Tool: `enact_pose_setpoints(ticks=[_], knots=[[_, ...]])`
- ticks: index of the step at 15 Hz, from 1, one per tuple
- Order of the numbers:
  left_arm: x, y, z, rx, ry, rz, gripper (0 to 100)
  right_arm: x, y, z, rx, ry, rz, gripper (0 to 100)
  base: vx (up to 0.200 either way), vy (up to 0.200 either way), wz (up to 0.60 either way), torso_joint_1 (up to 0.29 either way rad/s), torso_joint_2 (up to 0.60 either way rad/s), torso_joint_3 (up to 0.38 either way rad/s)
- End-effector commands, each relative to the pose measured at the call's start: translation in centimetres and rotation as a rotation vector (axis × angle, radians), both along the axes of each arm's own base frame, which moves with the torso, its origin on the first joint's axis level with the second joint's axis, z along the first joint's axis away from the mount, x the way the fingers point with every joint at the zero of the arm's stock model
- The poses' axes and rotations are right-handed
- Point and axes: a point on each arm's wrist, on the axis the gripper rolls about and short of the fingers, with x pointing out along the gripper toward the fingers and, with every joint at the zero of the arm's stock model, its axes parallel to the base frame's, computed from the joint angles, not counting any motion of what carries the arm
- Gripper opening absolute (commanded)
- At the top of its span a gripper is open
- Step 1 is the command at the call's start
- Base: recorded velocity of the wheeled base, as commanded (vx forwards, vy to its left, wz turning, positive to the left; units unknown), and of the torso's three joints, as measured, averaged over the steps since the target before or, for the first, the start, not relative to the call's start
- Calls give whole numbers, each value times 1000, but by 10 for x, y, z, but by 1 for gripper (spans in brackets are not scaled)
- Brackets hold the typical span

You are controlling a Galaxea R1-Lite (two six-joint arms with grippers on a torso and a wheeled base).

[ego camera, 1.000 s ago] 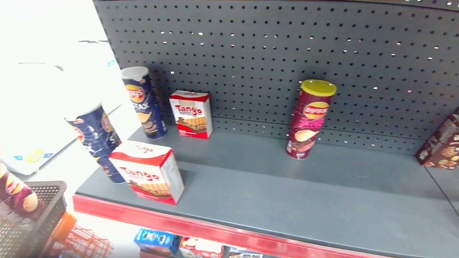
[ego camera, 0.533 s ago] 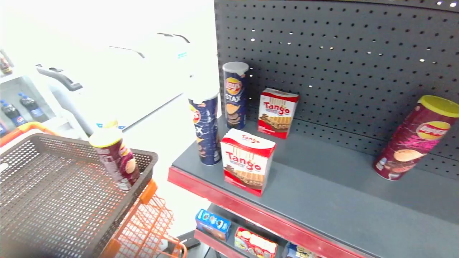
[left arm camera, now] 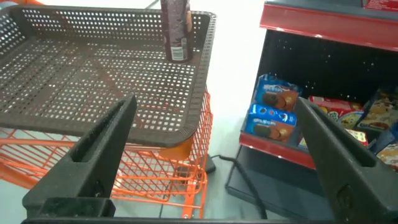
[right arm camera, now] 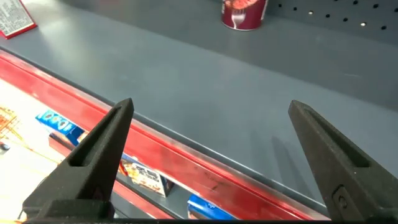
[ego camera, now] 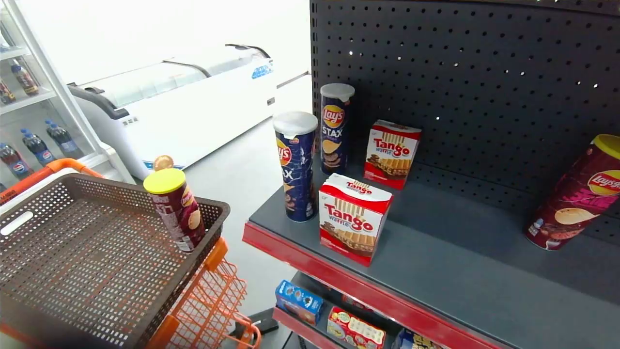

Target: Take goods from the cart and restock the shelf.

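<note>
Looking from the left side of a grey metal store shelf (ego camera: 460, 271) toward an orange wire shopping cart (ego camera: 203, 300) parked just beside its red front edge. On the cart, a brown perforated plastic basket (ego camera: 72, 252). Inside the basket, at the corner nearest the shelf, a maroon cylindrical crisp can with a yellow lid (ego camera: 177, 208), lid up, long axis close to vertical, base on the basket floor, side close to the basket wall.

Left gripper (left arm camera: 216, 104): black fingers spread wide, nothing between them, held low on the near side of the basket. From there, the same can (left arm camera: 176, 28) straight ahead across the bare basket floor, well apart from the fingertips.

Right gripper (right arm camera: 211, 107): also spread wide and empty, hanging over the shelf's front strip, well apart from the cart. Ahead of it, at the back of the shelf, a second maroon crisp can (right arm camera: 244, 12), standing upright in front of the pegboard.

Judged from this layout: left arm clearly the nearer one to the cart's can. Likely a forward reach over the basket rim, then a sideways clasp around the can's round body, fingers level and crossing the vertical axis. Worth minding: the basket wall tight beside the can, leaving little room for a finger on that side.
</note>
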Motion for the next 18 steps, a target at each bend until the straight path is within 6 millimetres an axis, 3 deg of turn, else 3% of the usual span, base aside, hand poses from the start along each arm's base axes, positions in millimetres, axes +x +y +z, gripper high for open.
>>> enact_pose_setpoints(ticks=[1, 2, 3, 5, 7, 13, 16, 18], knots=[[0, 0, 0, -1, 1, 3, 100, 0, 0, 0, -1, 1, 0, 100, 0, 0, 0, 0, 0, 0], [-3, 0, 10, 2, -31, -4, 100, 0, 0, 0, -1, 1, -2, 100, 0, 0, 0, 0, 0, 0], [-3, 0, 35, 10, -31, -2, 100, 0, 0, 0, -1, 1, 0, 100, 0, 0, 0, 0, 0, 0], [14, 1, 79, 24, 71, 51, 100, 0, 0, 0, -1, 1, 0, 100, 0, 0, 0, 0, 0, 0], [38, 2, 95, 88, 154, 63, 100, 0, 0, 0, -1, 1, 2, 100, 0, 0, 0, 0, 0, 0], [81, 7, 102, 60, 291, 138, 100, 0, 0, 0, -1, -1, 0, 100, 0, 0, 0, 0, 0, 0], [119, 12, 98, 60, 313, 145, 100, 0, 0, 0, -1, -1, -2, 100, 0, 0, 0, 0, 0, 0], [159, 22, 97, 56, 273, 185, 100, 0, 0, 0, -1, 1, 0, 100, 0, 0, 0, 0, 0, 0]])
